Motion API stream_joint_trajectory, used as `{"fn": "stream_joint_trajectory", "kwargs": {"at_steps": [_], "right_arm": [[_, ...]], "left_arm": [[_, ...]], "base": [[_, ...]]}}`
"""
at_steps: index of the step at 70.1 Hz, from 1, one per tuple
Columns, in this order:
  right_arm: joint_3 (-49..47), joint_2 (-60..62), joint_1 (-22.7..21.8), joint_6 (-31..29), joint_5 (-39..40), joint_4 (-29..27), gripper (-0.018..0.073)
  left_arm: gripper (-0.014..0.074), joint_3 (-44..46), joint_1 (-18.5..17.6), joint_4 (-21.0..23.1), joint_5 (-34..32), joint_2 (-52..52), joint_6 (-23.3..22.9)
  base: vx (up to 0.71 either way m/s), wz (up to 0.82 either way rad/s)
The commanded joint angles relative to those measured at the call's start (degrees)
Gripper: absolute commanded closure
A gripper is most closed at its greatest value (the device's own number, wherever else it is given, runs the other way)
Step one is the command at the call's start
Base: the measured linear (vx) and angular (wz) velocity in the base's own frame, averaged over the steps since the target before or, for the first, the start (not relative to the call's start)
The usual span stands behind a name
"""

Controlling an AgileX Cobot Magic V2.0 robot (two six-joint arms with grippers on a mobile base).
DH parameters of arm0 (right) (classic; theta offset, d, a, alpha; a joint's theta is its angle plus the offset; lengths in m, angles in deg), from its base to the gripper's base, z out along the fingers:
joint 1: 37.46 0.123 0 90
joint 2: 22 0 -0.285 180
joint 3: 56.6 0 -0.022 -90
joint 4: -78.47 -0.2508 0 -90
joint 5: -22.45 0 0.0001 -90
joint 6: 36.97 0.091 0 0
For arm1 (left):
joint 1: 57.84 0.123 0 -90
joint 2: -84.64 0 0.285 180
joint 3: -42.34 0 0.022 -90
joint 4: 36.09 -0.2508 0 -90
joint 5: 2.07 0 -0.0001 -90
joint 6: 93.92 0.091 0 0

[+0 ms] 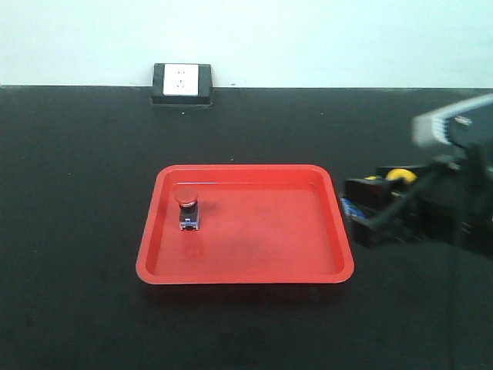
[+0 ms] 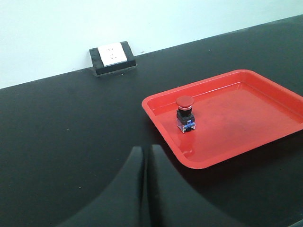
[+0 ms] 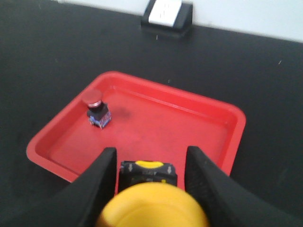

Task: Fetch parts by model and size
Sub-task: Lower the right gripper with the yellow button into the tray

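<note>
Bench [image 1: 77, 231]: black surface running back to a pale wall.
Tray [image 1: 246, 274]: red, shallow, rounded corners, lying flat near the middle of the bench.
Red-capped switch [image 1: 188, 209]: upright inside the tray, in its left rear part, cap on top and the black-and-blue base touching the tray floor; close to the left wall of the tray but apart from it (in the right wrist view it appears at the tray's far left corner).
Yellow-capped switch [image 3: 150, 191]: pinched between the two dark fingers of the right end effector, the blurred yellow cap nearest the wrist camera and the black base pointing toward the tray; in the front view a yellow patch shows among dark parts just beside the tray's right edge.
Right end effector [image 3: 150, 165]: fingers closed onto the yellow-capped switch from both sides, held in the air by the tray's right side; motion-blurred in the front view.
Left end effector [image 2: 147, 189]: two dark fingers pressed together with only a thin seam between them, nothing held, above bare bench near the tray's left corner.
Socket box [image 1: 182, 82]: black housing with a white face, at the rear edge of the bench against the wall, well apart from the tray.
</note>
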Motion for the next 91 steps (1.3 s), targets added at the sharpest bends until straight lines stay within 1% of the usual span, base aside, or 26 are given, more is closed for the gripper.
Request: {"fn": "stream_joint_trajectory", "kwargs": {"at_steps": [1, 7, 12, 18, 21, 26, 30, 33, 37, 43, 48, 53, 62, 71, 91], "right_arm": [[-7.37, -7.12, 0.01, 0.88, -0.07, -0.15, 0.0564], [-12.99, -13.98, 0.01, 3.49, -4.16, 0.25, 0.0562], [-17.08, -18.92, 0.01, 8.04, -6.95, 1.89, 0.0562], [-22.30, -24.43, 0.01, 15.15, -10.12, 6.18, 0.0561], [-25.22, -27.50, 0.01, 19.73, -12.01, 8.49, 0.0561], [-29.78, -32.28, 0.01, 26.26, -18.14, 13.06, 0.0561], [-34.07, -35.74, 0.01, 30.23, -22.76, 15.64, 0.0561], [-36.96, -38.24, 0.01, 31.34, -25.55, 17.07, 0.0561], [-40.79, -41.52, 0.01, 31.94, -30.55, 17.96, 0.0561], [-46.50, -46.45, 0.01, 31.94, -35.58, 17.84, 0.0561], [-51.37, -49.75, 0.40, 31.94, -39.02, 17.91, 0.0561], [-55.33, -52.59, 1.01, 31.94, -40.67, 17.88, 0.0561], [-61.08, -56.91, 2.93, 32.00, -41.68, 18.51, 0.0561], [-64.53, -60.52, 3.39, 33.56, -42.43, 18.94, 0.0561], [-65.17, -65.44, 3.39, 34.02, -40.97, 19.27, 0.0561]], "left_arm": [[0.0601, 1.46, 0.15, -0.15, -3.45, 0.71, 0.04], [0.0601, 1.46, 0.15, -0.15, -3.45, 0.71, 0.04], [0.0601, 1.46, 0.15, -0.15, -3.45, 0.71, 0.04], [0.0601, 1.46, 0.15, -0.15, -3.45, 0.71, 0.04], [0.0601, 1.46, 0.15, -0.15, -3.45, 0.71, 0.04], [0.0601, 1.46, 0.15, -0.15, -3.45, 0.71, 0.04], [0.0601, 1.46, 0.15, -0.15, -3.45, 0.71, 0.04], [0.0601, 1.46, 0.15, -0.15, -3.45, 0.71, 0.04], [0.0601, 1.46, 0.15, -0.15, -3.45, 0.71, 0.04], [0.0601, 1.46, 0.15, -0.15, -3.50, 0.71, 0.04], [0.0601, 1.46, 0.15, -0.15, -3.50, 0.71, 0.04], [0.0601, 1.46, 0.15, -0.15, -3.50, 0.71, 0.04], [0.0601, 1.46, 0.15, -0.15, -3.50, 0.71, 0.04], [0.0601, 1.46, 0.15, -0.15, -3.45, 0.71, 0.04], [0.0601, 1.46, 0.15, -0.15, -3.45, 0.71, 0.04]], "base": [[0.00, 0.00], [0.00, 0.00], [0.00, 0.00], [0.00, 0.00], [0.00, 0.00], [0.00, 0.00], [0.00, 0.00], [0.00, 0.00], [0.00, 0.00], [0.00, 0.00], [0.00, 0.00], [0.00, 0.00], [0.00, 0.00], [0.00, 0.00], [0.00, 0.00]]}}
